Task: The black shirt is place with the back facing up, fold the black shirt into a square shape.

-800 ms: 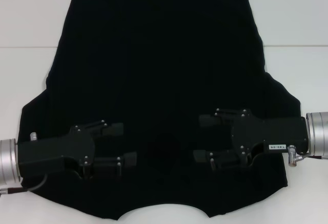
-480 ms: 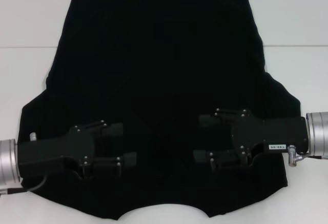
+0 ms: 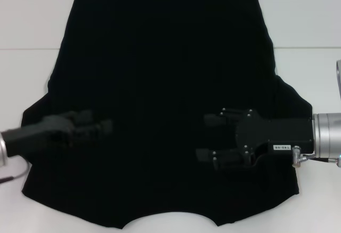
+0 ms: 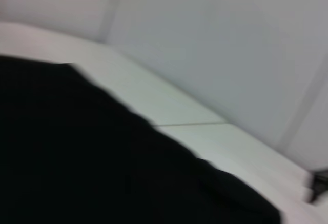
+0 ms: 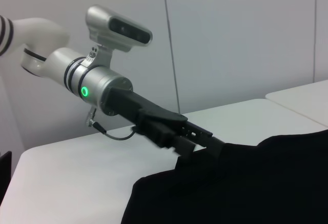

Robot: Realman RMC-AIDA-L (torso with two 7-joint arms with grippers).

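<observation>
So the black shirt [image 3: 165,83] is spread flat across the white table [image 3: 32,14], plain black side up, with its straight hem at the far edge and the neck cutout at the near edge. Both arms reach in over the lower half of it from opposite sides. The right gripper [image 3: 210,138] sits over the shirt's right part with its two fingers [image 3: 216,120] spread apart, nothing between them. The left gripper [image 3: 104,126] is over the shirt's left sleeve area, pointing inward, but it's smeared in the head view, though its jaws are apart. The right wrist view catches that left gripper [image 5: 212,144] low at the shirt's edge.
</observation>
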